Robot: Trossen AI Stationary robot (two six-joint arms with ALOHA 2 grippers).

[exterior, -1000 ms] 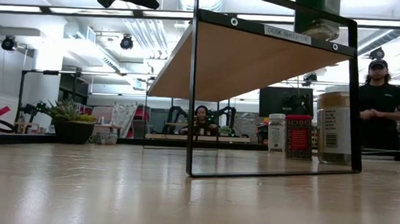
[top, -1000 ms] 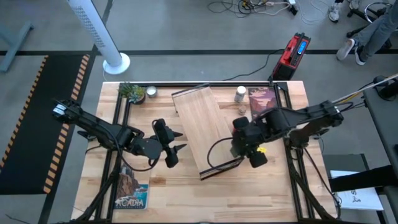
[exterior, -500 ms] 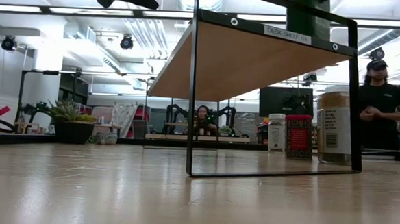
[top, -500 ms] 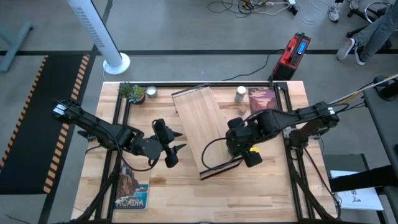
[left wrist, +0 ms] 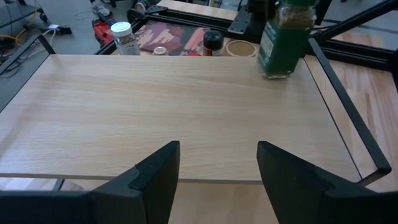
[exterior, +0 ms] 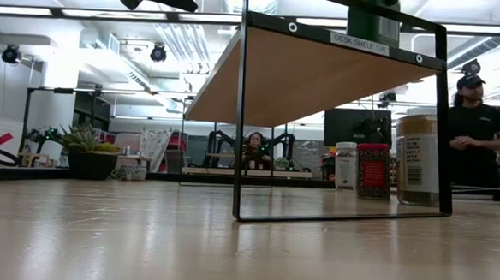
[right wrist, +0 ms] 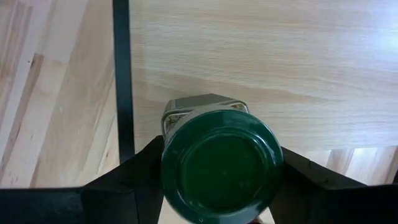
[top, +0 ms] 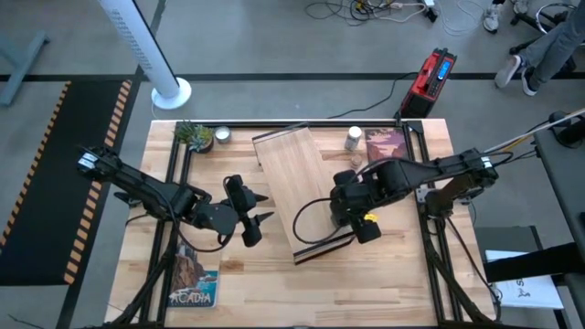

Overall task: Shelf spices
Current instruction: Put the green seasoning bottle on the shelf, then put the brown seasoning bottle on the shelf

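Right pincer (top: 345, 203) is pinching the green-lidded jar (left wrist: 285, 38) upright, its base on or just above the shelf (top: 299, 185) near the board's dark-strip end. So the step in hand looks like setting this spice down, and what it calls for next is a gentle lowering until the base sits flat, then letting go. Left pincer (left wrist: 216, 163) waits with fingers spread just off the shelf's long edge, on the side away from that jar.
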